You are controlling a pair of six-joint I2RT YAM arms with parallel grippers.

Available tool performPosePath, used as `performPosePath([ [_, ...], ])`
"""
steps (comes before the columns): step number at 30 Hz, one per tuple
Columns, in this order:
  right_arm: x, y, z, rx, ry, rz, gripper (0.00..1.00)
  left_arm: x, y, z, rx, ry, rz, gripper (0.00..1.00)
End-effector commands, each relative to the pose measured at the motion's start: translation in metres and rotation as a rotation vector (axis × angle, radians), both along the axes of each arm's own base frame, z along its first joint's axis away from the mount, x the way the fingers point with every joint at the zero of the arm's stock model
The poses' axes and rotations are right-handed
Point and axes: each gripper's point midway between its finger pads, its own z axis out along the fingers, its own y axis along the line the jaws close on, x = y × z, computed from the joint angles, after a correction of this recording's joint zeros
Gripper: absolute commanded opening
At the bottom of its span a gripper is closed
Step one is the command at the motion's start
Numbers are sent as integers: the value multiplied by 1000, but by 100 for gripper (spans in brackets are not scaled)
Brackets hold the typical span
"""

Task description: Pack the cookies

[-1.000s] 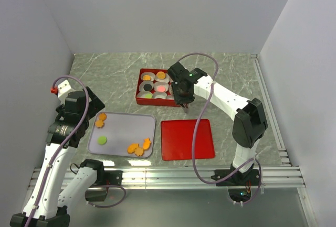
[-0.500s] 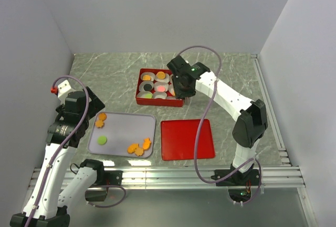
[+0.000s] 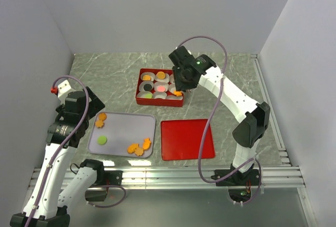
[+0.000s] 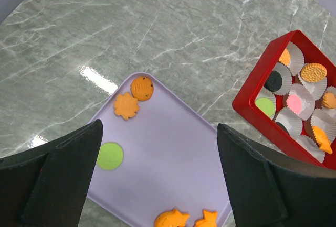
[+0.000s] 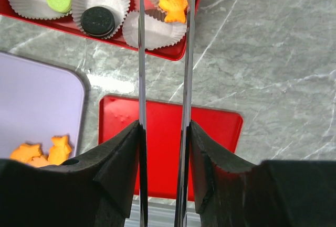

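The red box (image 3: 142, 100) holds white paper cups with cookies: orange, pink, green and black ones. My right gripper (image 3: 179, 86) hangs over the box's right side, open and empty. In the right wrist view its thin blades (image 5: 140, 54) stand apart, and an orange fish-shaped cookie (image 5: 172, 0) lies in a cup between them. An empty cup (image 5: 154, 30) sits nearer. The purple tray (image 3: 123, 130) carries two orange cookies (image 3: 101, 120), a green one (image 3: 102, 140) and three orange ones (image 3: 139, 148). My left gripper (image 4: 157, 185) is open and empty above the tray.
The flat red lid (image 3: 187, 139) lies right of the tray, in front of the box; it also shows in the right wrist view (image 5: 168, 148). Grey walls close in left, back and right. A metal rail runs along the near table edge.
My right gripper has moved up and a little back, from the box's near right corner to over the box. An orange cookie now shows in the middle right cup. The left arm is still.
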Motion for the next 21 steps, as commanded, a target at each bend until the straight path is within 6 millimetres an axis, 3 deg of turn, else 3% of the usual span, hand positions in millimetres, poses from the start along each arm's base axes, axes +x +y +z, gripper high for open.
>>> performPosePath([
  [1, -7, 2, 31, 50, -49, 10, 47, 2, -1, 7, -4, -28, -2, 96],
  [7, -42, 23, 42, 89, -34, 77, 47, 2, -1, 6, -4, -27, 0, 96],
  [11, -87, 54, 44, 106, -10, 193, 47, 2, -1, 6, -3, -26, 0, 96],
  [17, -151, 72, 28, 120, 78, 285, 47, 2, -1, 5, -3, -22, 2, 96],
  [21, -199, 74, 5, 125, 169, 327, 47, 2, -1, 5, -2, -19, 2, 96],
])
